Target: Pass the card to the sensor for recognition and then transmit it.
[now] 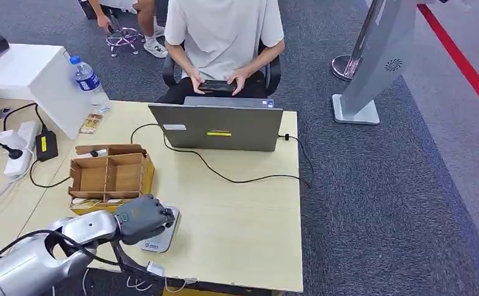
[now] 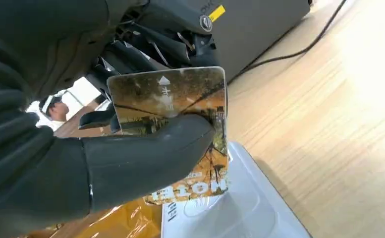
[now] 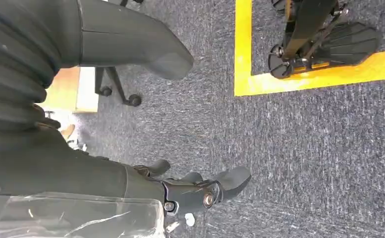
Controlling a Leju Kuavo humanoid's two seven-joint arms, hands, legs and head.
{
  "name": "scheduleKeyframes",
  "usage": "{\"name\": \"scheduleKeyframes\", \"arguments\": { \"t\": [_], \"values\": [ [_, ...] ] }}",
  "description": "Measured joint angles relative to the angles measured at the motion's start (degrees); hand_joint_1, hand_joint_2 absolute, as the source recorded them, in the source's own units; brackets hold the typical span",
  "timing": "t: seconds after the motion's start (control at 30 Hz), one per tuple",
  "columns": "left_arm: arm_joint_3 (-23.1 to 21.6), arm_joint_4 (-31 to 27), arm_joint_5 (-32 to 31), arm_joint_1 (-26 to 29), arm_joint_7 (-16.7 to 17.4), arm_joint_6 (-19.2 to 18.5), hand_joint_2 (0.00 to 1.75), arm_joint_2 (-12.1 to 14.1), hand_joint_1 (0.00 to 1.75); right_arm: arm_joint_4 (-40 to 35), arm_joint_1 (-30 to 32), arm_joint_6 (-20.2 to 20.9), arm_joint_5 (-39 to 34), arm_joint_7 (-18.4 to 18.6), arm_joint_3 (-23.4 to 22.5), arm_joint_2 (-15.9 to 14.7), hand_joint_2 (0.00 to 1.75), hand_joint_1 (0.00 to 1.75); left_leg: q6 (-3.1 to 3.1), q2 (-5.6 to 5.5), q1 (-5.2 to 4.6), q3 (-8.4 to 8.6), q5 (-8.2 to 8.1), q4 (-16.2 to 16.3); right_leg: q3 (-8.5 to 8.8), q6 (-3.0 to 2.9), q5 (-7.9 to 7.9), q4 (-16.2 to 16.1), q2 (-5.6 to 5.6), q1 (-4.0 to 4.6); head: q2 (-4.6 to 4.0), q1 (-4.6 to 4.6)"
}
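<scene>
My left hand [image 1: 141, 217] hovers over the white sensor pad [image 1: 161, 240] near the table's front edge. It holds a brown and orange card [image 2: 180, 111] pinched between the thumb [image 2: 145, 158] and the fingers behind it. In the left wrist view the card stands just above the white sensor [image 2: 240, 208]; whether they touch I cannot tell. My right hand [image 3: 180, 191] hangs beside my body over the grey carpet, fingers loosely apart, holding nothing.
A cardboard divider box [image 1: 109, 177] sits just behind my left hand. A grey laptop [image 1: 217, 126] with a black cable [image 1: 224, 176] stands further back. A person [image 1: 224, 37] sits behind it with a phone. A water bottle [image 1: 89, 79] and power strip [image 1: 18, 145] lie left.
</scene>
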Motion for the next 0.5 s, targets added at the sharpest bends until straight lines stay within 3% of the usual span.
{"name": "scheduleKeyframes", "arguments": {
  "t": [0.1, 0.4, 0.5],
  "values": [
    [-0.07, -0.04, 0.63, 0.00, -0.11, 5.13, 1.75, -0.28, 1.75, 0.00, 0.01, -0.02, 0.28, 0.00, -0.53, 0.00, 1.75, 0.00, 0.00, 0.00, 0.00, 0.00, 0.00, 0.00, 0.00, 0.00, 0.00, 0.00, -0.01, 0.00, 0.00, 0.00],
    [-0.07, -0.09, 0.59, 0.03, -0.19, 6.37, 1.75, -1.20, 1.75, 0.00, -0.01, -0.02, 0.37, 0.00, -0.92, 0.00, 1.75, 0.00, 0.00, 0.00, 0.00, -0.02, 0.00, 0.00, -0.01, 0.00, 0.00, -0.01, 0.00, 0.00, 0.00, 0.00],
    [1.16, -1.23, -1.91, 1.43, -0.46, 15.27, 1.75, -3.22, 1.75, 0.00, 0.02, -0.11, 0.66, 0.00, -1.14, 0.00, 1.75, 0.00, 0.00, -0.01, -0.02, -0.01, 0.00, 0.01, -0.01, 0.00, 0.00, -0.01, -0.01, -0.02, 0.00, -0.02]
  ]
}}
